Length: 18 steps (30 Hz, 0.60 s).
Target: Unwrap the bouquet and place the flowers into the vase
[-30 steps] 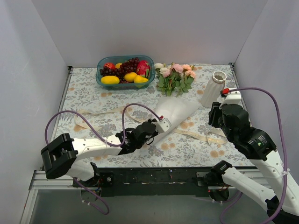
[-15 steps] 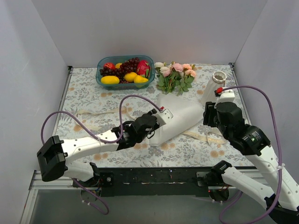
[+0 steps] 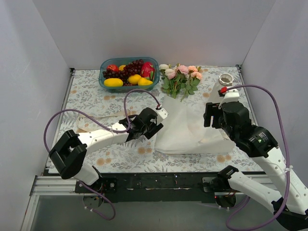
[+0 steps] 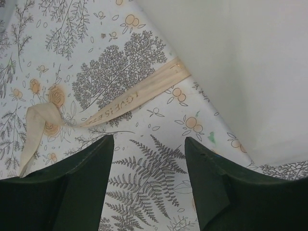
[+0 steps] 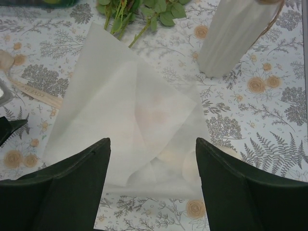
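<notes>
The flowers (image 3: 180, 79), pink, peach and cream roses on green stems, lie bare on the cloth at the back; their stems (image 5: 139, 14) show in the right wrist view. The bouquet's white paper (image 3: 185, 127) lies spread flat in front of them. My left gripper (image 3: 150, 129) is open at the paper's left edge, holding nothing (image 4: 149, 154). Over the paper's right side, my right gripper (image 3: 210, 119) is open, with only the sheet (image 5: 130, 110) below it (image 5: 153, 159). The white ribbed vase (image 5: 236, 36) stands upright at the back right, partly hidden behind the right arm (image 3: 225, 79).
The loose cream ribbon (image 3: 96, 118) trails left across the floral tablecloth and runs under the paper's edge (image 4: 130, 98). A blue bowl of fruit (image 3: 129, 73) stands at the back, left of the flowers. Grey walls enclose the table on three sides.
The paper cone has been pulled open and now lies flat. Both grippers have opened and let it go. The left gripper moved slightly down and left; the right arm moved left.
</notes>
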{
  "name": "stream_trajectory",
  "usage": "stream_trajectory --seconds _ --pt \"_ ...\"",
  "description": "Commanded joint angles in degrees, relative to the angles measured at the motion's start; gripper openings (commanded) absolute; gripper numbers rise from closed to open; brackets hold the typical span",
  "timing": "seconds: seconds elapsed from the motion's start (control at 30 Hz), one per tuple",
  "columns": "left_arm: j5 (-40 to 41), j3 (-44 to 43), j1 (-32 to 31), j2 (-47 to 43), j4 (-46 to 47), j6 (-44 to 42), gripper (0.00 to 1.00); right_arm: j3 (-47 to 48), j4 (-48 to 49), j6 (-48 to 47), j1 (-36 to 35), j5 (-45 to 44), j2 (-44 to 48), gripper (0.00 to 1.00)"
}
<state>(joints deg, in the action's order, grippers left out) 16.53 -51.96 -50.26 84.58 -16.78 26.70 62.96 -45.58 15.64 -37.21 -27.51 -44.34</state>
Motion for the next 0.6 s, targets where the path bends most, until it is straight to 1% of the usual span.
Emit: stream_trajectory --seconds 0.0,0.1,0.13,0.2,0.23,0.27,0.3,0.33,0.37,0.4,0.47,0.57 --pt "-4.75 -5.78 1.57 -0.64 -1.94 2.83 0.6 2.52 3.22 -1.84 -0.23 2.37 -0.57 0.8" --pt "-4.84 -5.78 3.32 -1.25 -2.03 2.57 0.61 1.21 3.66 -2.02 -0.14 4.56 -2.59 0.82" --pt "-5.45 -5.69 5.15 -1.95 -2.21 2.74 0.61 0.33 4.35 -1.23 -0.14 7.09 -3.21 0.83" --pt "-6.25 -6.22 7.71 -2.66 -2.91 3.36 0.61 -3.62 7.43 0.08 -0.23 9.31 -4.88 0.84" --pt "-7.12 -6.48 10.77 -3.36 -3.26 3.53 0.62 -5.63 8.66 1.92 -0.23 10.1 -5.4 0.84" --pt "-8.26 -6.83 12.45 -3.63 -4.39 3.8 0.63 -7.57 11.37 2.9 -0.23 10.37 -5.93 0.85" --pt "-9.23 -7.01 13.86 -3.98 -5.28 3.8 0.65 -12.11 13.05 4.21 -0.14 10.46 -5.94 0.86" --pt "-10.02 -6.92 14.83 -4.5 -6.07 2.76 0.7 -14.42 14.89 6.31 -0.23 11.41 -5.76 0.87" --pt "-10.9 -6.4 14.93 -6.16 -6.86 1.88 0.72 -16.44 18.13 7.64 -0.23 12.03 -5.15 0.88" --pt "-11.61 -5.7 14.84 -7.22 -6.95 1.61 0.73 -20.03 19.38 10.09 -0.23 12.56 -4.97 0.88" --pt "-11.09 -4.03 14.84 -9.68 -7.22 0.55 0.77 -22.17 21.05 12.21 -0.32 15.37 -4.53 0.89" --pt "-8.55 -1.93 14.84 -11.09 -7.31 -0.94 0.78 -25.34 19.84 16.17 -1.28 15.56 -3.13 0.89"
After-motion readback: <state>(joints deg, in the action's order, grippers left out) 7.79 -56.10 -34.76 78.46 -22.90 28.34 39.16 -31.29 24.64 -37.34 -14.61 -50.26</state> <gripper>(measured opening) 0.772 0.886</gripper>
